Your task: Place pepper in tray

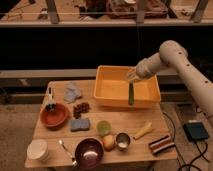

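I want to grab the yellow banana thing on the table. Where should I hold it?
Hold the yellow banana-like piece across its slim middle, coming from above: it lies flat and slanted, space around it. The end effector holds the pepper over the tray.

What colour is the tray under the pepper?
Yellow-orange tray, in the camera view; the tool holds the dark green pepper above it.
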`<state>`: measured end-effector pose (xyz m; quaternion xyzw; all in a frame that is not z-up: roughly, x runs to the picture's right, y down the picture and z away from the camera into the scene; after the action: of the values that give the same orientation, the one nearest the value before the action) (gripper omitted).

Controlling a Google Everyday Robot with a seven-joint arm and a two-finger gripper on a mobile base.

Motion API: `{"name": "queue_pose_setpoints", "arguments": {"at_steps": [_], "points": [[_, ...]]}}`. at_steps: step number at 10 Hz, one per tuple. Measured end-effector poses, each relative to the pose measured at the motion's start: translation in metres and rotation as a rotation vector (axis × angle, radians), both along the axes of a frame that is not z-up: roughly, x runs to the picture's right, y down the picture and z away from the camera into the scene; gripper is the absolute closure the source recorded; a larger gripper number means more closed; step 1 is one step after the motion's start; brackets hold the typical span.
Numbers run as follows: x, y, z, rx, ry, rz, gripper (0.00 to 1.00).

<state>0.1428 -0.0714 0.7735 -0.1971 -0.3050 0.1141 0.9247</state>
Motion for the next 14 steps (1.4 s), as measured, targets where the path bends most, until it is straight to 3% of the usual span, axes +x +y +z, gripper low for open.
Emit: {"name": "queue_pose_setpoints", "arguments": {"at_steps": [1,3,5,6,7,9,11,14], "points": [[0.009,-0.012,0.011,0.029,0.024,0.048,1.0],[0.032,-0.024,0.02,0.088,0.102,0.213,1.0],[0.039,-0.023,0.017,0.13,0.157,0.357,1.0],[0.035,-0.021,0.016,0.134,0.158,0.401,0.96],[0.033,-0.02,0.019,0.128,0.136,0.423,0.87],[0.022,-0.016,0.032,0.11,0.082,0.396,0.68],[0.024,-0.004,0.048,0.116,0.059,0.419,0.48],[0.021,-0.005,0.049,0.119,0.055,0.419,0.45]]}}
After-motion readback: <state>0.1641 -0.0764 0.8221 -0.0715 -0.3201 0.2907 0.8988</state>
